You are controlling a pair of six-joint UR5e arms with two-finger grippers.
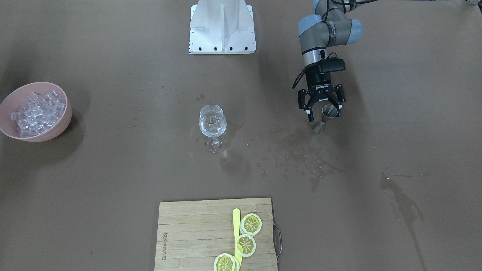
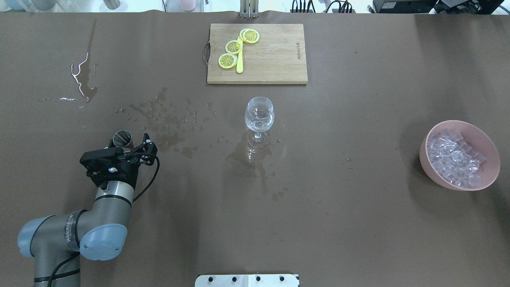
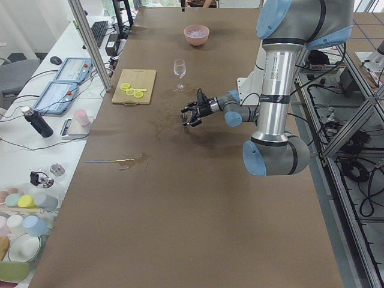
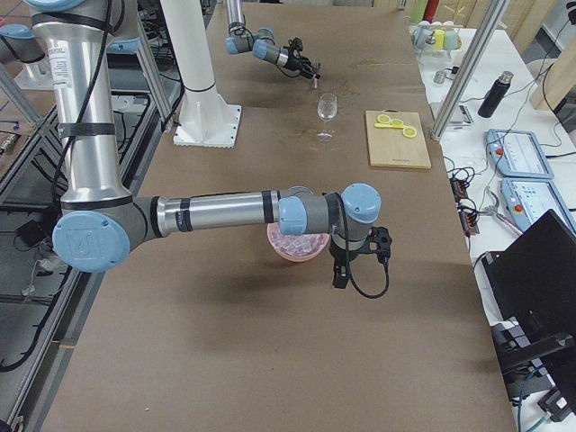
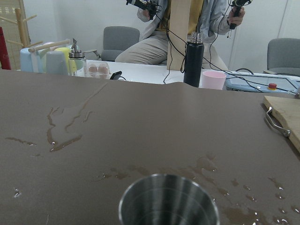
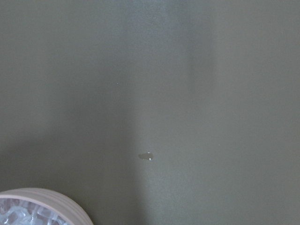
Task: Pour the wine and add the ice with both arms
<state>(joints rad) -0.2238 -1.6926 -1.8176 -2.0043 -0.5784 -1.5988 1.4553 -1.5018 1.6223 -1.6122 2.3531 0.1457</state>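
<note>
The wine (image 1: 212, 128) lay as a shallow clear pool in the bowl of the single stemmed wine glass (image 2: 259, 115), which stood upright at the middle of the surface (image 2: 358, 219). That suggests the pour was done. Read from the overhead view, with twelve o'clock pointing away from the robot, the ice (image 2: 454, 157) was heaped in one pink bowl (image 2: 480, 135) at about four o'clock from the glass and well apart from it.

At about eight o'clock from the glass stood one steel jigger (image 5: 168, 201), upright on its base. The left claw (image 1: 324, 113) was released, its jaws spread to either side of the jigger and not pinching it. The step in hand looked like leaving the jigger behind. To do it well, the left arm (image 2: 107, 199) should draw straight back along its own approach, keeping the jaws wide so neither finger brushes the rim and tips the jigger over. The wet patches around it would let it slide easily.

The right claw (image 4: 340, 277) showed only in the side view, hanging near the bowl, and it was spread wide. For the ice, it should come down over the heap rather than the rim.

By count there were:
- two arms
- one glass, one jigger and one bowl
- ice cubes too many to number
- one wooden cutting board (image 2: 271, 59) at twelve o'clock
- three lemon slices (image 2: 234, 46) on the board
- one yellow knife (image 2: 239, 65) on the board
</note>
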